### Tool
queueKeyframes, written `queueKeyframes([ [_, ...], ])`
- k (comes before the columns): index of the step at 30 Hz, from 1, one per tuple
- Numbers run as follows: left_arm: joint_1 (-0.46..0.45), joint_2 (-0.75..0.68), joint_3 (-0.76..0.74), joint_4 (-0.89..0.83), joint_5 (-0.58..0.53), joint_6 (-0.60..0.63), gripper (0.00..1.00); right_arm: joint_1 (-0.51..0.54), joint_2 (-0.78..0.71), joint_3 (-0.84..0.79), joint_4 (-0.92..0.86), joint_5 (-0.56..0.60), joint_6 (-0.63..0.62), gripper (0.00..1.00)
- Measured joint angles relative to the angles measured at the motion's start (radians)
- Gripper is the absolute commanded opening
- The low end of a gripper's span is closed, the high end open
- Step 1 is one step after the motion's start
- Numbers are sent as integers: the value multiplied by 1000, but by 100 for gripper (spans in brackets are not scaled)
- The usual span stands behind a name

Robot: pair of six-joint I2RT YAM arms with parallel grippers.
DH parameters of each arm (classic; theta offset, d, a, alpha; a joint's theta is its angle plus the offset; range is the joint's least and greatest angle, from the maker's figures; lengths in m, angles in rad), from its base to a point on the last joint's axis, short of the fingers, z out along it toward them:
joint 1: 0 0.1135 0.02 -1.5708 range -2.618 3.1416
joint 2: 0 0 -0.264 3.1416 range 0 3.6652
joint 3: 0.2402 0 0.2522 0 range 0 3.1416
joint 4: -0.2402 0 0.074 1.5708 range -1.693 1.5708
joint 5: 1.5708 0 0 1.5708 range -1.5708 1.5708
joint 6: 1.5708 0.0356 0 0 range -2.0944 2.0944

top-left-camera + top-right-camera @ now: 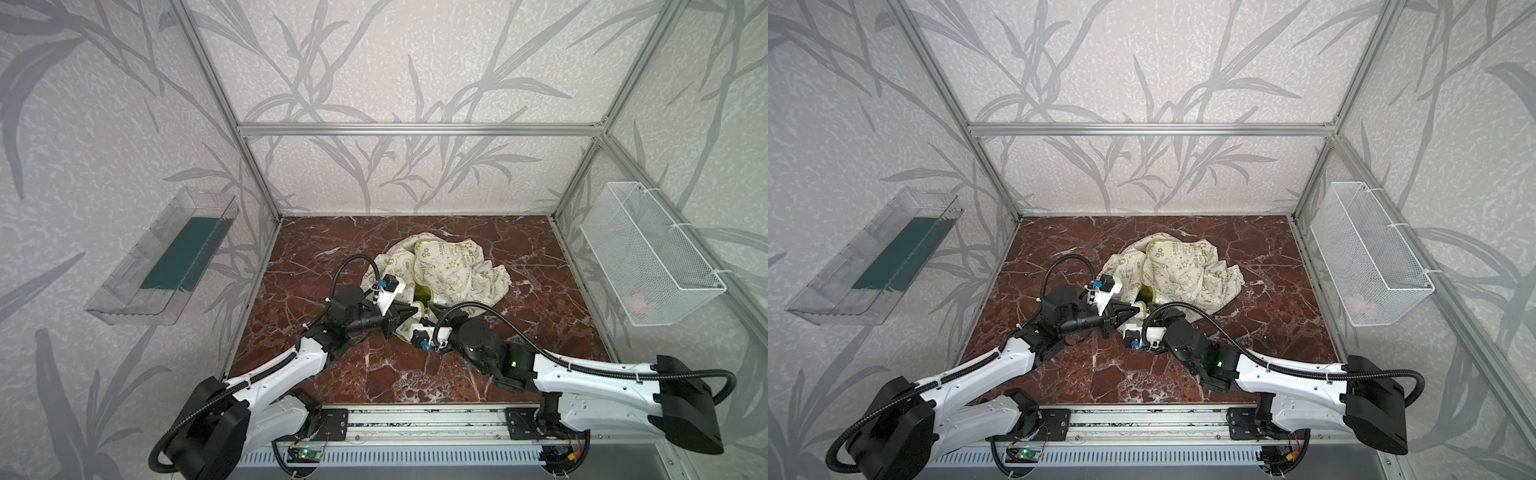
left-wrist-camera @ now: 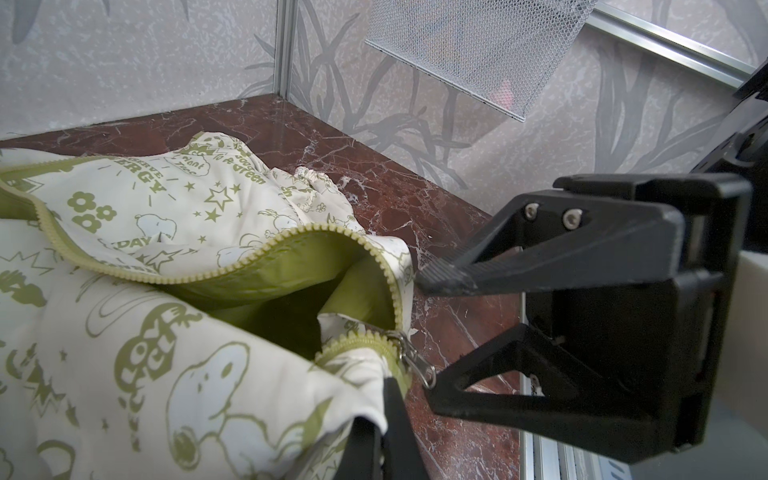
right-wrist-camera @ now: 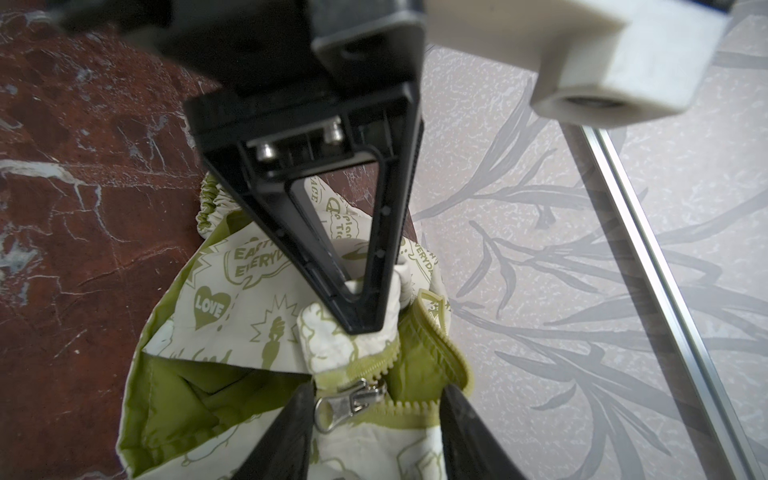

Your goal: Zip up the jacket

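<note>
Clear tray (image 1: 162, 266): you have it fixed on the wall at far left, well away from the work.
Left gripper (image 1: 417, 311): you have its jaws pinched tight on the near hem of the jacket, just left of the zipper's bottom end; in the right wrist view (image 3: 360, 321) cream cloth bunches around its closed tips.
Jacket (image 1: 449, 266): it lies crumpled in the middle of the marble table (image 1: 540, 266), and its near edge reaches to where your two grippers meet. The front gapes open and shows the green lining.
Zipper pull (image 2: 417, 365): the silver tab sits at the bottom of the open zipper, right at the tip of one right finger (image 2: 446, 376) in the left wrist view; you cannot tell whether they touch.
Right gripper (image 1: 428, 309): its jaws stand apart, one on each side of the zipper pull, not clamped on it.
Wire basket (image 1: 648, 253): it hangs on the right wall, well apart from the jacket.
</note>
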Motion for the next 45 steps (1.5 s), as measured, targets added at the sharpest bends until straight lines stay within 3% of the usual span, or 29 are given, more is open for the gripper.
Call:
queueKeyframes([
  [26, 0, -2, 0, -9, -12, 2, 0, -21, 2, 18, -5, -24, 57, 0],
  [45, 7, -55, 38, -159, -47, 82, 0, -84, 97, 131, -60, -84, 178, 0],
])
